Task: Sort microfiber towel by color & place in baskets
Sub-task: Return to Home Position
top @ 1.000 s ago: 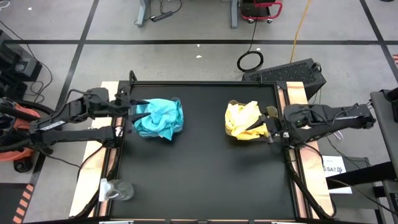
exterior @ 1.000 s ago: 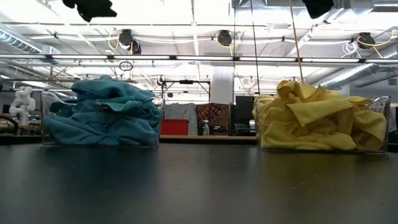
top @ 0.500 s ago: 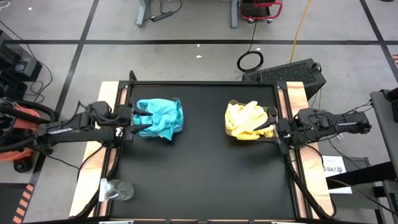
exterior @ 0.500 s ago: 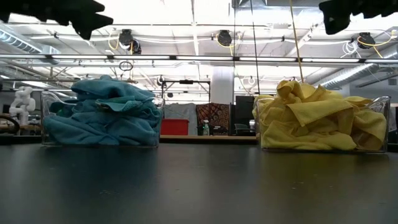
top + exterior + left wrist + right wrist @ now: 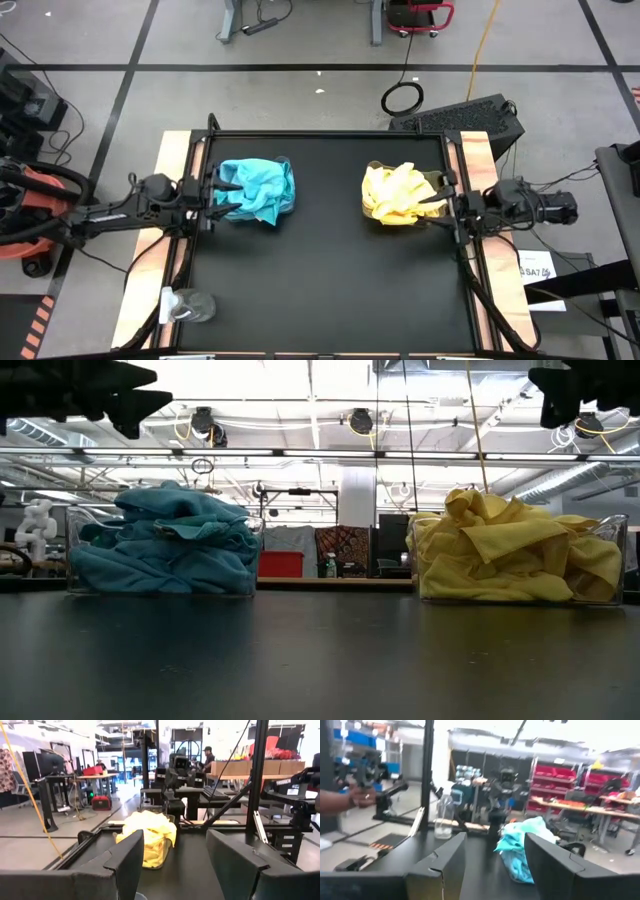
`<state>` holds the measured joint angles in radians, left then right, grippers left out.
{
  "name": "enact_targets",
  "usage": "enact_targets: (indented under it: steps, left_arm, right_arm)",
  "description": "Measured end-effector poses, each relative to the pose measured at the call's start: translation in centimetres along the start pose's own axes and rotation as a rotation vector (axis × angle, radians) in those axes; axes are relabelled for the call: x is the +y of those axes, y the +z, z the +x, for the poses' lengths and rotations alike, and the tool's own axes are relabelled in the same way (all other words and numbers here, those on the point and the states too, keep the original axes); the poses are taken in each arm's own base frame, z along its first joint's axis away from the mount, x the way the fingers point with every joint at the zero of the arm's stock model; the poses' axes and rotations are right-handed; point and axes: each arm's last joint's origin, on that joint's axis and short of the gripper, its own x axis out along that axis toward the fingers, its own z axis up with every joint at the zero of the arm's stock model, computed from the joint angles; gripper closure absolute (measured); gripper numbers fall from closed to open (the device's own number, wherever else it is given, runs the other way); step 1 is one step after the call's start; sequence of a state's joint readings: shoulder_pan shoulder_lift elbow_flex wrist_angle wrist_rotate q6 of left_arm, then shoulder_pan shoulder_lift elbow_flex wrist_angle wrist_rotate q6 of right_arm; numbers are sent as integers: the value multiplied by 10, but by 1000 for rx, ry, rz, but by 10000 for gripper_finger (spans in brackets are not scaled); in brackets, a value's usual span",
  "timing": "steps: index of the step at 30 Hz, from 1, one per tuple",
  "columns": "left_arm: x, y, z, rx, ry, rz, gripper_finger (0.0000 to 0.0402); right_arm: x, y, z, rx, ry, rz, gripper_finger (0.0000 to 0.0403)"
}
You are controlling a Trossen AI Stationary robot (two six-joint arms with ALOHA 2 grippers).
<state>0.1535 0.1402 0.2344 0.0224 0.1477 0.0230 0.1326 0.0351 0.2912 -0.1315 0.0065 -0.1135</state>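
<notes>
Teal-blue microfiber towels (image 5: 256, 189) are heaped in loose, crumpled folds in one clear plastic basket (image 5: 72, 520), which stands near the left edge of the black surface (image 5: 330, 270). Bright yellow towels (image 5: 393, 194) are piled in the same rumpled way in the second clear basket (image 5: 620, 525), near the right edge and well apart from the first. Both heaps are seen to rise above the basket rims in the low view, and the soft nap of the cloth is visible through the see-through walls. No towel is seen lying loose on the surface. The left claw (image 5: 225, 195) is held at the left edge, just beside the teal heap and above the surface; its fingers (image 5: 127, 857) are spread wide and nothing is gripped between them. The right claw (image 5: 432, 200) is held at the right edge, just beside the yellow heap, with its fingers (image 5: 440, 865) likewise spread wide and nothing gripped. A clear plastic bottle (image 5: 190, 305) is seen at the near left corner of the surface.
</notes>
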Motion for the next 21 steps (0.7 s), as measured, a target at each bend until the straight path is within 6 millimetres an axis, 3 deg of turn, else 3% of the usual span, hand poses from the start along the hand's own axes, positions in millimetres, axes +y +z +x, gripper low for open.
enact_targets:
  steps: [14, 21]
  left_arm:
    - [-1, -46, -4, -63, 18, -55, 180]
    - [-1, -53, -3, -51, 21, -71, 181]
  right_arm:
    - [4, -39, 8, 13, -27, 0, 211]
    - [5, -46, 9, 48, -18, 20, 211]
